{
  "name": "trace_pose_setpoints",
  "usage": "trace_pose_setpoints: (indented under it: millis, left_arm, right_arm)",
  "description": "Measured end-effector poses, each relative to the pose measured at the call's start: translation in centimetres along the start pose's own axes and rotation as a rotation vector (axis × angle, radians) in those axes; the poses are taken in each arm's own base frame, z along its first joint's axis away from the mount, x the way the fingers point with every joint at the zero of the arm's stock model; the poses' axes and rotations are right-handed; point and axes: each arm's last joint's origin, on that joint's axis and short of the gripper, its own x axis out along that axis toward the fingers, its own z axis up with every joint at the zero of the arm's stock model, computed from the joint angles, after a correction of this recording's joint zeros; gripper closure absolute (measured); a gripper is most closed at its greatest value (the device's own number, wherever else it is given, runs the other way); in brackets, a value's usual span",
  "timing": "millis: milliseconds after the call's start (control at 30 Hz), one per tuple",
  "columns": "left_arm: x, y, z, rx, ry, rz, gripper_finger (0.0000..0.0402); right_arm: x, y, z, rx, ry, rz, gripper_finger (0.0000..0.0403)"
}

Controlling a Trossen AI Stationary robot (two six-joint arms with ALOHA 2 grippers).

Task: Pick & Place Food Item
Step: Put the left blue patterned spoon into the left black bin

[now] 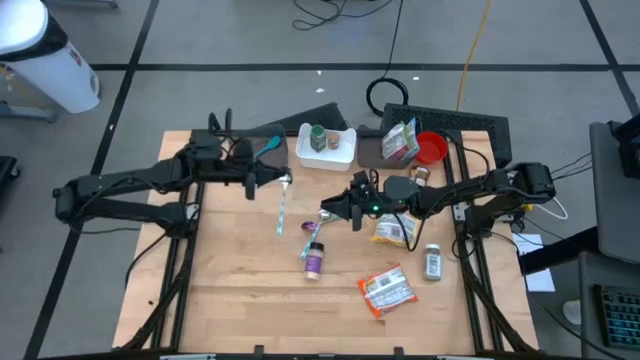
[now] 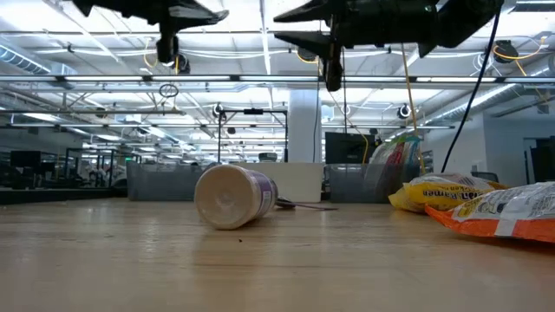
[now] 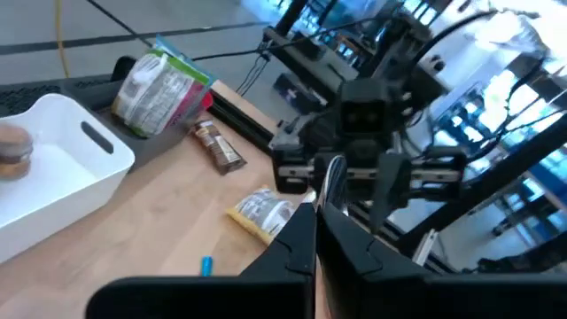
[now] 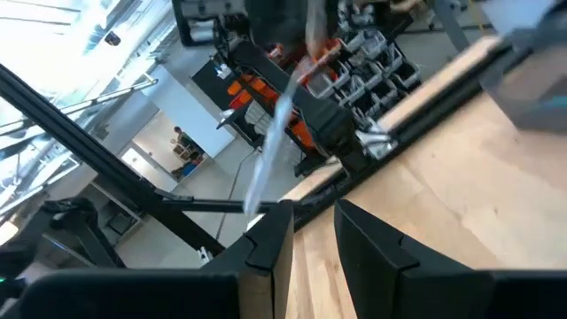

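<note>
Metal is seen in the left gripper (image 1: 284,182): a spoon (image 1: 281,210) is clamped by its end and hangs above the table, just beside the white bin (image 1: 345,155), in which two jars are already placed. The right gripper (image 1: 330,213) is held slightly parted and empty over mid-table. The purple tub (image 1: 313,261), yellow bag (image 1: 392,232) and orange bag (image 1: 386,291) are left lying on the wood, so most placing is judged undone.

left gripper (image 1: 284,181) clamped, right gripper (image 1: 327,214) slightly parted
</note>
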Motion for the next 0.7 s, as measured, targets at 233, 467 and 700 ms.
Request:
trace_pose_setpoints:
  millis: [233, 467, 700]
  left_arm:
    - [3.8, -2.1, 0.9, 0.079, 0.067, -0.029, 0.0398]
    - [7.3, -3.4, 1.3, 0.116, 0.167, -0.055, 0.0398]
    - [8.6, -4.2, 1.6, 0.145, 0.203, -0.053, 0.0397]
  right_arm:
    - [1.1, 1.1, 2.3, -0.049, 0.023, 0.036, 0.0310]
    - [1.0, 0.3, 3.4, -0.020, -0.014, 0.022, 0.0267]
    - [1.0, 0.2, 3.6, -0.017, -0.023, 0.024, 0.0242]
